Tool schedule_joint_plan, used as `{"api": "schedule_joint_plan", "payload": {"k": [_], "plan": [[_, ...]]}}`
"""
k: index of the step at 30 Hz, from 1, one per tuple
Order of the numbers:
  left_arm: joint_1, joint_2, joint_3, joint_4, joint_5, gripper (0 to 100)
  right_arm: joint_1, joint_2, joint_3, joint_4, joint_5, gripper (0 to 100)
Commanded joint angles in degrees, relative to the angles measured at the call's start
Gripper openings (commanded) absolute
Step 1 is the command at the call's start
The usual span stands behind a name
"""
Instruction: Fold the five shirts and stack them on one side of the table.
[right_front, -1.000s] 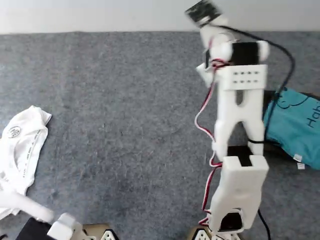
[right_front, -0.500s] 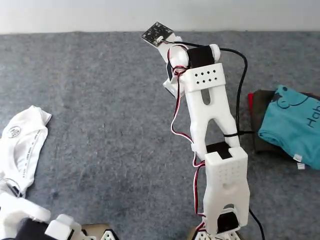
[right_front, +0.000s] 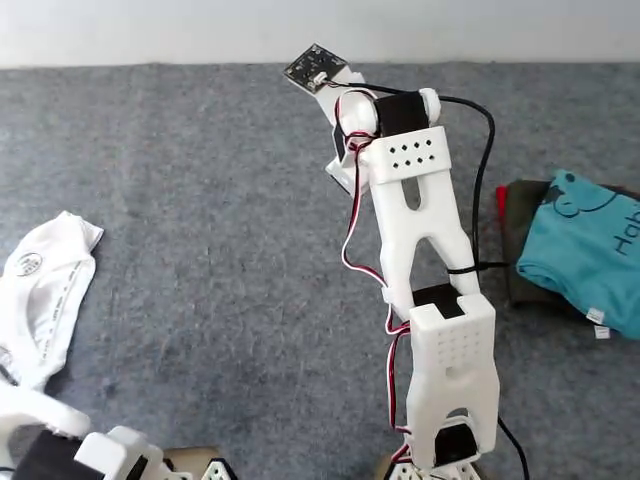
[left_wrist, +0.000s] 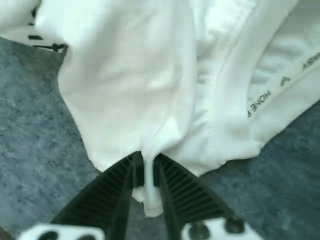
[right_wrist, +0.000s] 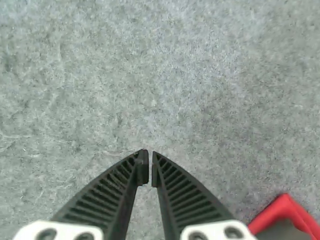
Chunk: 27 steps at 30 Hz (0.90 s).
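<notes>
While the left gripper (left_wrist: 145, 175) pinched a fold of the white shirt (left_wrist: 140, 80) with lettered trim, the right gripper (right_wrist: 150, 169) sat closed, empty.

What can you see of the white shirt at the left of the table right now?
The white shirt looks like soft, thin knit cloth. It is unfolded and crumpled in loose folds at the left edge of the grey mat. A round printed mark shows near its far end, and a lettered tape runs along a seam. The far part lies on the mat; the near part is gathered where the left gripper is shut on a pinched fold of it.
</notes>
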Motion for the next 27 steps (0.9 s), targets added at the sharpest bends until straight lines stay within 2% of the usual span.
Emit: {"api": "schedule_joint_plan", "payload": {"k": [1, 4, 6, 9, 12, 14, 16, 18, 20, 22, 27], "plan": [[2.5, -0.8, -11.5, 9.4, 5.5, 1, -0.2, -0.5, -0.3, 0.3, -0.5, 2.6], [6.1, -4.1, -18.2, 14.4, 14.0, 1, -0.2, -0.4, -0.2, 0.3, -0.5, 2.6], [13.0, -8.2, -21.1, 18.5, 15.1, 1, -0.2, -0.4, -0.2, 0.4, -0.5, 2.6], [30.5, -15.3, -22.7, 21.6, 17.9, 1, -0.1, -0.4, -0.2, 0.5, -0.5, 2.6], [52.0, -21.0, -22.5, 18.9, 21.5, 1, -0.1, 0.3, -0.1, 0.4, -0.5, 2.6], [66.3, -21.9, -23.1, 14.7, 18.0, 1, -0.1, 1.5, -0.4, 0.8, -0.5, 2.4], [75.6, -21.8, -26.7, 12.5, 13.5, 1, 0.4, 2.1, -0.4, 1.5, -0.5, 2.4], [82.7, -20.7, -30.9, 11.7, 12.6, 1, 0.7, 2.2, -0.3, 2.1, -0.5, 2.4], [87.0, -17.9, -36.2, 12.7, 12.6, 1, 1.5, 2.2, -0.2, 2.2, -1.0, 2.4], [88.3, -14.0, -41.0, 15.9, 12.7, 1, 2.1, 2.2, -0.4, 2.2, -2.5, 2.5], [80.9, -5.5, -46.6, 25.1, 12.8, 1, 2.3, 2.1, -0.2, 2.2, -2.9, 2.6]]}}
